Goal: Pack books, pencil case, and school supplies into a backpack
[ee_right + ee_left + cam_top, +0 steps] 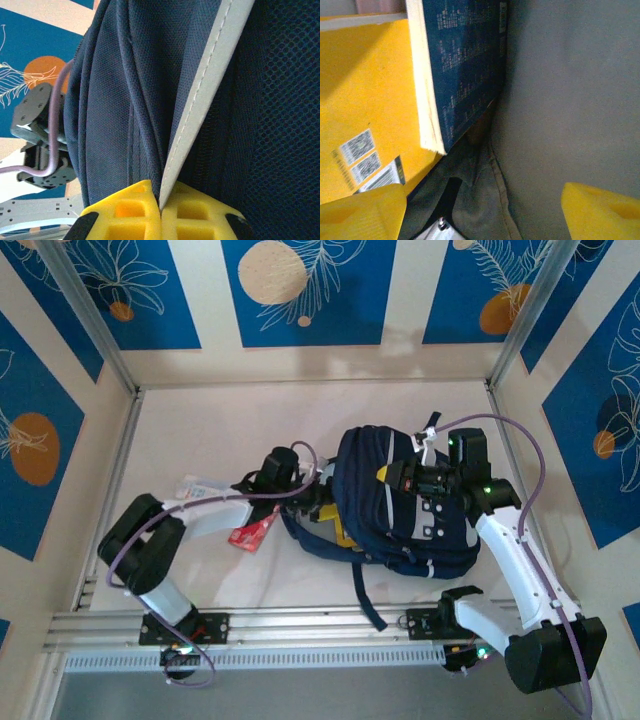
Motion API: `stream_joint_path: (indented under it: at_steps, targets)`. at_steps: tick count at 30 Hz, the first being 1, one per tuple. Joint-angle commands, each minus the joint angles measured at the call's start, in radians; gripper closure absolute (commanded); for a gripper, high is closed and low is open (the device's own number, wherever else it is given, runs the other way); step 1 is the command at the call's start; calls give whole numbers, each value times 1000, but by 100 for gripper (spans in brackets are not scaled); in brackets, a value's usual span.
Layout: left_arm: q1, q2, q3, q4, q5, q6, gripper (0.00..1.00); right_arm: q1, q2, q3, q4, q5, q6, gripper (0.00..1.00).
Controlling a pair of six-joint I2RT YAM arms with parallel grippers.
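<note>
left gripper point(482, 215): fingers wide apart, gripping nothing | right gripper point(161, 212): clamped on pale stripe point(200, 100) of backpack point(400, 500) | navy book point(465, 65) overlapping yellow book point(365, 100), both inside backpack beside grey lining point(570, 100) | red packet point(252, 532): on table point(220, 430), by left arm

Woven cloth, printed covers, moulded plastic.
The backpack point(400, 505) is dark navy woven cloth, matt and finely grained, turning to open mesh at the right of the right wrist view; its pale stripe point(200, 100) is smooth with a stitched edge. The yellow-orange book point(365, 100) has a smooth cover, and the navy book point(462, 65) is matt with a bare cream paper edge. The left end effector point(480, 212) and right end effector point(161, 215) have matt yellow plastic fingers. The surface point(250, 430) is matt white.
</note>
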Motion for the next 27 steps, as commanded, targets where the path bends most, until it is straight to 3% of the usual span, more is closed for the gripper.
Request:
stream_joint_path:
  at_steps: [1, 5, 13, 20, 24, 27]
  targets:
    - [22, -101, 51, -303, -57, 208, 20, -13, -26, 22, -9, 57, -24, 100]
    - [68, -212, 96, -591, -267, 345, 22, 0, -27, 34, -67, 139, -49, 100]
    - [245, -359, 87, -895, -640, 346, 19, 120, 68, 128, -292, 519, -111, 100]
    - [321, -270, 175, -1074, -788, 325, 17, 275, 215, 228, -414, 879, -198, 100]
    - [354, -235, 163, -1055, -798, 334, 16, 312, 243, 245, -432, 973, -195, 68]
    - [356, -179, 145, -1019, -724, 358, 17, 348, 239, 262, -426, 1018, -221, 60]
